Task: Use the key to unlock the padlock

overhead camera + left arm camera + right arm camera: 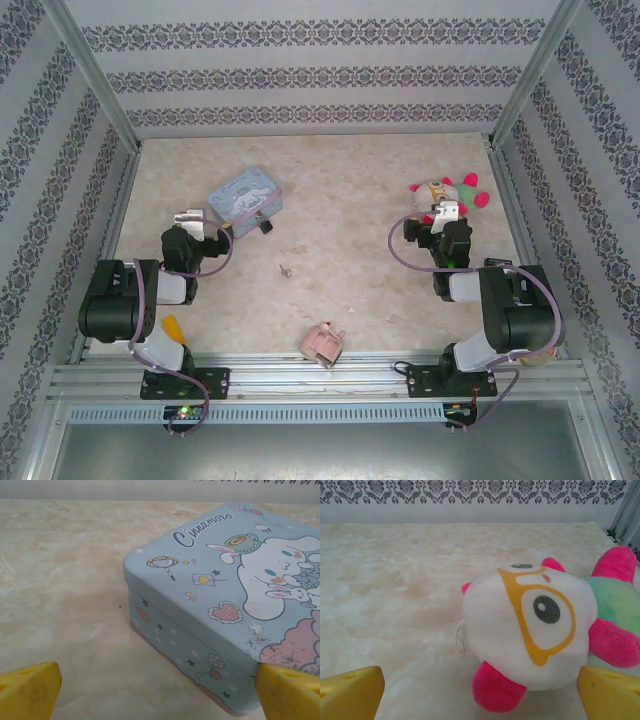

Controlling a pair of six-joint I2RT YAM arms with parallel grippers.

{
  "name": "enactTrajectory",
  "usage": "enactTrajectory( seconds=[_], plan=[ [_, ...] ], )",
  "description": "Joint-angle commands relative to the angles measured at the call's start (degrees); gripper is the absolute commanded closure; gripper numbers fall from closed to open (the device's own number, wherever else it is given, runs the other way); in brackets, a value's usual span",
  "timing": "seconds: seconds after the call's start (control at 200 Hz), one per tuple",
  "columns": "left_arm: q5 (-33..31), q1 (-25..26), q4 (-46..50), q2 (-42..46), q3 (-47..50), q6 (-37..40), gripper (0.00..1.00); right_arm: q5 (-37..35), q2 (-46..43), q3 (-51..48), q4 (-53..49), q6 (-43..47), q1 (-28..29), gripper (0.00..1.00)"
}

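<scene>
I have the left gripper and right gripper wide open, empty. The padlock sits by the tin, near the left one; the key lies between the arms.

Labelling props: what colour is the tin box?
Light-blue tin box with cartoon prints; clearest in left wrist view.

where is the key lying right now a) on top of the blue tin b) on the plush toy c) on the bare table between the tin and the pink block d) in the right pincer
c: the top view shows the key lying on the table, nearer than the blue tin and beyond the pink block, touching neither.
</scene>
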State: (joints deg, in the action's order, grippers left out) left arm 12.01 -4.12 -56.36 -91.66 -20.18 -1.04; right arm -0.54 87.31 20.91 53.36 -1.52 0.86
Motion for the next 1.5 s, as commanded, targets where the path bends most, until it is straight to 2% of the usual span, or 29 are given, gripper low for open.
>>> enactTrajectory(
  seconds=[0.0,0.939,1.204,1.344,1.494],
  plan=[
    [1.44,0.51,-0.02,0.25,-1.09,1.04,0.01,0.97,0.23,0.54,0.89,0.11,-0.25,0.02],
    [1.46,0.52,0.03,0.25,-1.17,1.03,0.01,0.98,0.26,0.62,0.86,0.10,-0.26,0.02],
    [-4.70,0.56,-0.62,2.28,-0.04,-1.48,0.01,0.12,-0.26,1.13,-0.34,-0.15,-0.25,0.02],
    [-7.39,0.52,4.40,6.81,-0.55,-2.30,0.01,-0.93,-3.51,1.85,-4.04,-0.43,-0.16,0.02],
    [-12.19,0.51,15.63,13.98,-3.75,-3.98,0.01,-5.35,-10.58,3.12,-12.47,-0.81,0.60,0.02]
  ],
)
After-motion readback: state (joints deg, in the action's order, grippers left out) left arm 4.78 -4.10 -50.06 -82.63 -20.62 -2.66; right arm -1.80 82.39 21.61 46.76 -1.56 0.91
